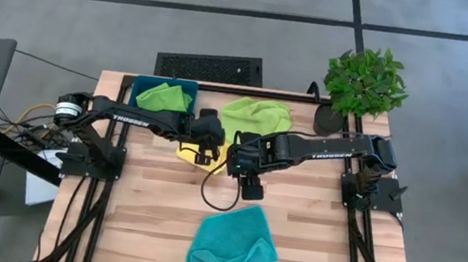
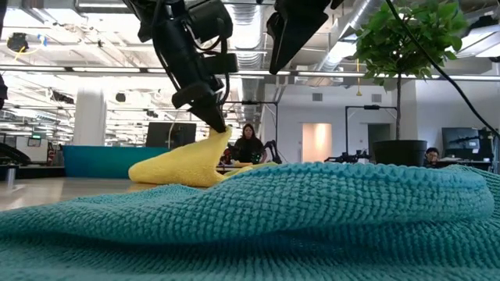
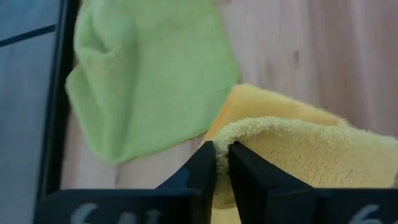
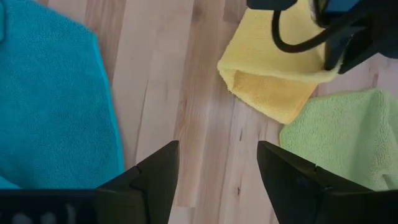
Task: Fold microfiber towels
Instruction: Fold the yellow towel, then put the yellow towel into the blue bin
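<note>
A yellow towel [image 1: 188, 153] lies at the table's middle, partly under my left gripper [image 1: 206, 154], which is shut on it. One lime green towel [image 1: 256, 116] lies crumpled behind it on the wood. Another lime green towel [image 1: 165, 97] sits in the dark-teal tray [image 1: 139, 84] at the far left. A teal towel [image 1: 232, 243] lies rumpled near the front edge. My right gripper [image 4: 217, 165] hangs open above bare wood between the teal and yellow towels, touching nothing. My left gripper [image 3: 222, 163] pinches a raised fold of the yellow towel [image 3: 249, 134] between its two fingertips, slanting down from the table's left. The pinched part stands up as a peak [image 2: 217, 136]. The rest of the towel [image 2: 172, 168] lies slack on the table.
A potted plant [image 1: 363, 84] stands at the far right corner. A black cable [image 1: 214, 187] loops down from the right arm over the wood. Bare wood [image 1: 146, 192] shows left of the teal towel.
</note>
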